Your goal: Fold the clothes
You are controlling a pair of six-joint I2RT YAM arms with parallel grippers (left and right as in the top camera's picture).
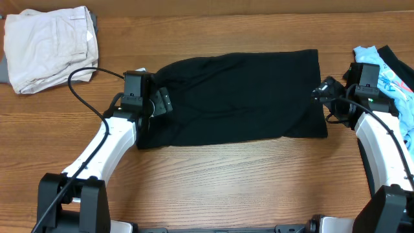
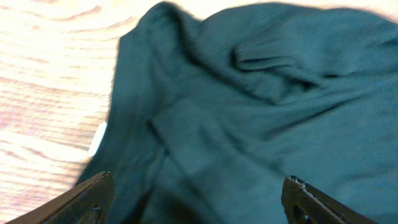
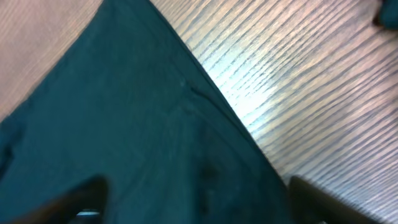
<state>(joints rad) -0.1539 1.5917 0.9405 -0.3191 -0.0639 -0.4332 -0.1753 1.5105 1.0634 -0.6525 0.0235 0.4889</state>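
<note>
Risks snagging bunched cloth on lift-off, pulling the fold askew
Finds black garment (image 1: 239, 97) spread across centre frame, left gripper (image 1: 160, 102) and right gripper (image 1: 321, 90) at its ends, both splayed, pinching nothing; notes creases at left edge

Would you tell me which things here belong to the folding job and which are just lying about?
In the job: black garment, laid out; left gripper, right gripper, open at its ends.
Lying aside, untouched clothes: cream garments, folded, far left; light blue printed garment, right edge.
</note>
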